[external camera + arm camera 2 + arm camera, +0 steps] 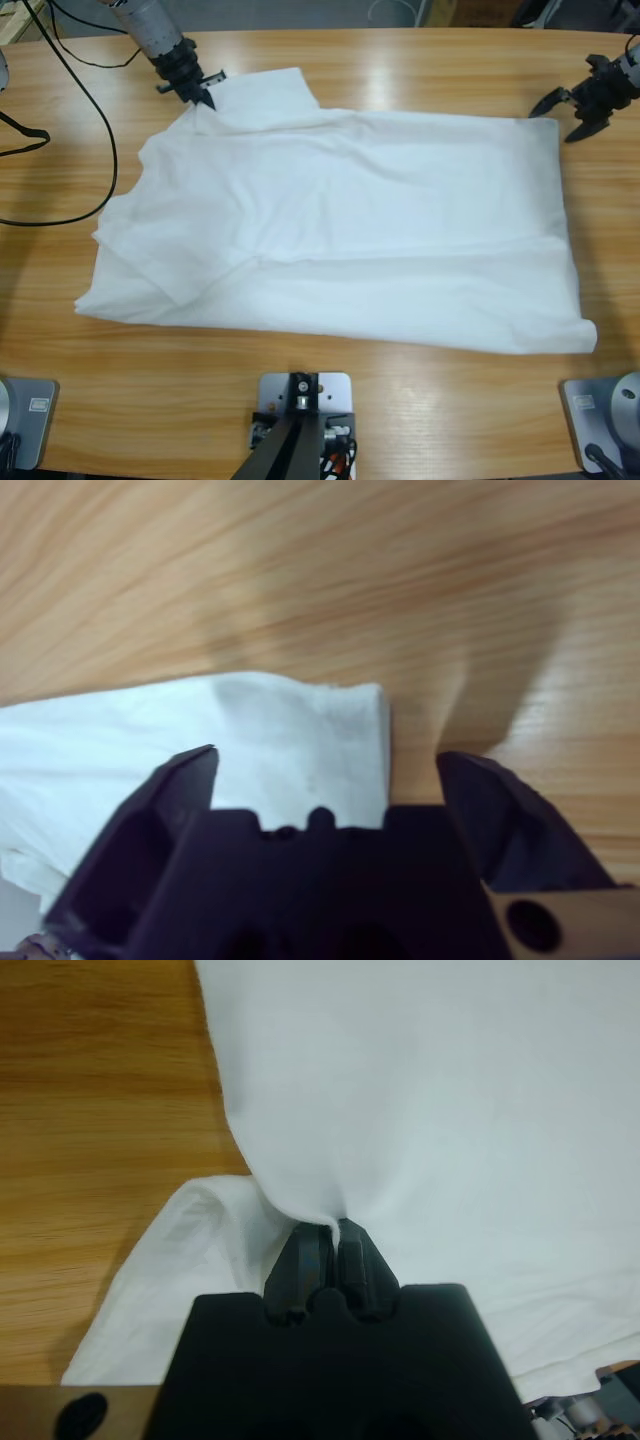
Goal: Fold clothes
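From above, the white T-shirt lies spread across the wooden surface, a sleeve near the upper-left corner; the left gripper reaches down from that corner onto the sleeve, while the right gripper hovers off the shirt's upper-right corner. Along the left wrist, the fingers are clenched on a pinch of fabric; lifting it slowly should keep the fold clean. Along the right wrist, the fingers are spread wide above the shirt's corner; it should lower squarely before closing.

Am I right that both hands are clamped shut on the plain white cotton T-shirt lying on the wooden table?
Not quite: only the left hand is shut on the plain white cotton T-shirt. The right wrist view shows the right hand open over the shirt's corner.
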Controlling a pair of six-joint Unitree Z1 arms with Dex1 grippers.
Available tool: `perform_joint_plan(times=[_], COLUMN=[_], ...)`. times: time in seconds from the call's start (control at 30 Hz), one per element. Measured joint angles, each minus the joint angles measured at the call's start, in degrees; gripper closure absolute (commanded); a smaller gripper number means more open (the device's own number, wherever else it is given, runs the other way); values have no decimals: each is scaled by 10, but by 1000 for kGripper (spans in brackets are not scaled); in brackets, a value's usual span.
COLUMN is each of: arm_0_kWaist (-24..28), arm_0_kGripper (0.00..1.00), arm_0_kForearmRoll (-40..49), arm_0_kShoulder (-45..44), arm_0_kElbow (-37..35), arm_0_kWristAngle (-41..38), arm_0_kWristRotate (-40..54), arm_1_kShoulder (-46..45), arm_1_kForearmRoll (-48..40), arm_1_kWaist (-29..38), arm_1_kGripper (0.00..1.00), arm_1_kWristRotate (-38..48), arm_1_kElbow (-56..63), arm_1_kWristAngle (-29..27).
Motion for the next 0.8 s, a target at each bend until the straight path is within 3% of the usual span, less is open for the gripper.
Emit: perform_joint_plan(times=[0.1,0.17,0.2,0.8], arm_0_kWaist=[0,0,0,2], arm_0_kGripper=[1000,1000,1000,1000], arm_0_kForearmRoll=[0,0,0,0], arm_0_kShoulder=[0,0,0,0], arm_0_kElbow=[0,0,0,0], arm_0_kWristAngle=[0,0,0,0], arm_0_kWristRotate=[0,0,0,11], arm_1_kShoulder=[4,7,8,19], arm_1_kForearmRoll=[0,-1,-1,8], arm_1_kWaist=[-1,-1,-1,-1], arm_1_kGripper=[694,966,1000,1000], arm_1_kWristRotate=[-8,-11,-13,-35], arm_1_kElbow=[-1,-1,-1,-7], arm_1_kWristAngle=[12,23,27,41])
